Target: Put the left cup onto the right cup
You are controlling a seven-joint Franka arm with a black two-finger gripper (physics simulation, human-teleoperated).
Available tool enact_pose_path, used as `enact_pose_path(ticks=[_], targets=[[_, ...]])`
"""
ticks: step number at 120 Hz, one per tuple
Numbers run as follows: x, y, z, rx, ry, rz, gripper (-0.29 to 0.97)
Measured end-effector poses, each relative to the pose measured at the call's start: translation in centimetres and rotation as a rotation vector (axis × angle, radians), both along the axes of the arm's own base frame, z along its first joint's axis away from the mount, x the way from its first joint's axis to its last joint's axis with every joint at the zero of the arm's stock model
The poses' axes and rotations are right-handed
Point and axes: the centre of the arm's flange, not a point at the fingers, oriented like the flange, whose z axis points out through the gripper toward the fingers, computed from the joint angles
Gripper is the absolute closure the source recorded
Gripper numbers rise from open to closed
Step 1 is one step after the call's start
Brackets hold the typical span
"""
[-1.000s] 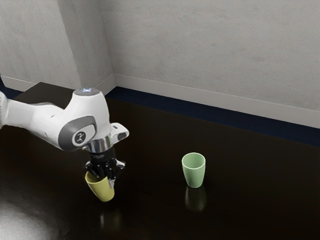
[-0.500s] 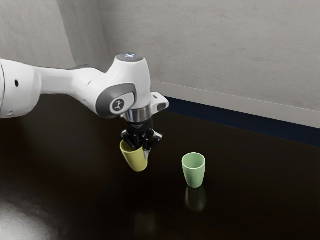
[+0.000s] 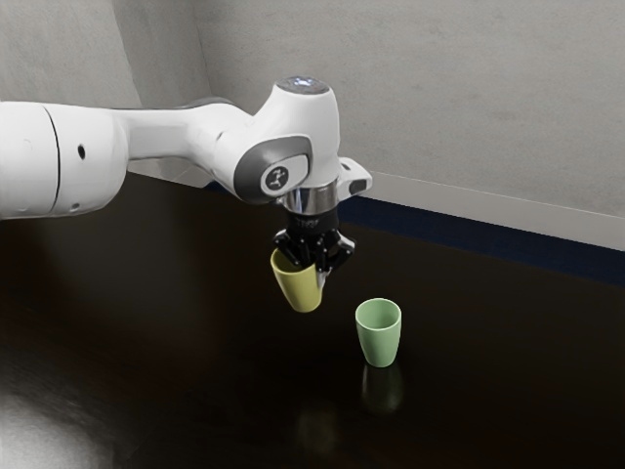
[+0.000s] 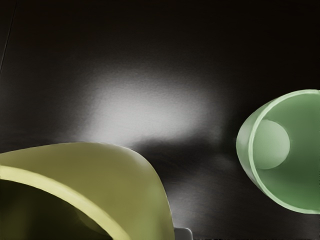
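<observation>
While the white arm (image 3: pixel 146 147) reaches in from the exterior view's left, its black gripper (image 3: pixel 314 258) is clamped on the rim wall of the yellow cup (image 3: pixel 301 285), the left cup of the task. This cup hangs clear of the dark table (image 3: pixel 508 401), tilted, with its mouth leaning left and its base angled down toward the right. To its right, apart from it and lower, the green cup (image 3: pixel 378 332) stands upright on the table. From the wrist view, the yellow cup (image 4: pixel 90 185) sits just under the hand and the green cup's (image 4: pixel 285 155) open mouth lies off to one side of it, so the two are not yet aligned. Three hazards follow, as judgement. A pinch on one wall may let the held cup swing or slip during travel. A sideways approach made too low would strike the green cup, which looks light and free to slide or topple. The tilt means the base would meet the green rim edge-first, and a release off centre would likely send the yellow cup rolling onto the table.
</observation>
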Motion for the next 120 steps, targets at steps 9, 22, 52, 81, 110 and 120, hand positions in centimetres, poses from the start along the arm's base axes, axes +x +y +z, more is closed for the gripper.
enact_pose_path(ticks=[9,22,52,81,110,120], targets=[[0.1,-0.4,0.1,0.000,0.002,-0.005,0.78],[1.0,-1.7,0.9,-0.004,-0.010,-0.020,0.78],[1.7,-4.4,1.1,-0.004,0.005,-0.054,0.78],[2.0,-5.9,1.7,-0.016,0.016,-0.073,0.78],[2.7,-7.5,1.4,-0.042,0.041,-0.094,0.78],[3.0,-7.9,1.1,-0.058,0.052,-0.097,0.78]])
